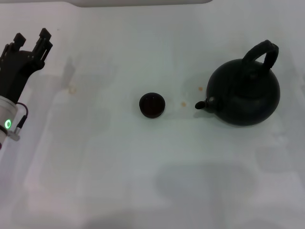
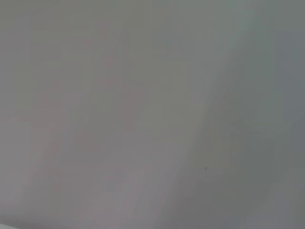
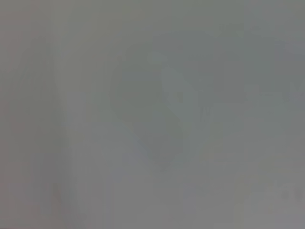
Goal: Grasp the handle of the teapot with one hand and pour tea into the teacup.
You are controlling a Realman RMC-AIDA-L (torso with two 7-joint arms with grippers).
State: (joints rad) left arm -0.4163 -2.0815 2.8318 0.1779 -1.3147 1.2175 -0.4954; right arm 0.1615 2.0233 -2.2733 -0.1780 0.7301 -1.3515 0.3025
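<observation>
Left tool (image 1: 32, 40) hovers at the worktop (image 1: 95, 181) edge, prongs wide apart, holding nothing. Teacup (image 1: 152, 105) sits well off to its side; teapot (image 1: 244, 92) beyond that, spout towards the cup, handle (image 1: 261, 53) upright. Risk — a shallow grip lets the heavy pot swing and miss the small cup. Right tool not visible; both wrist views show nothing usable.

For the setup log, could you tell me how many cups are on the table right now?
1. The teacup stands alone near the middle of the table, apart from the teapot, whose spout points toward it. Nothing in view could hide another.
</observation>
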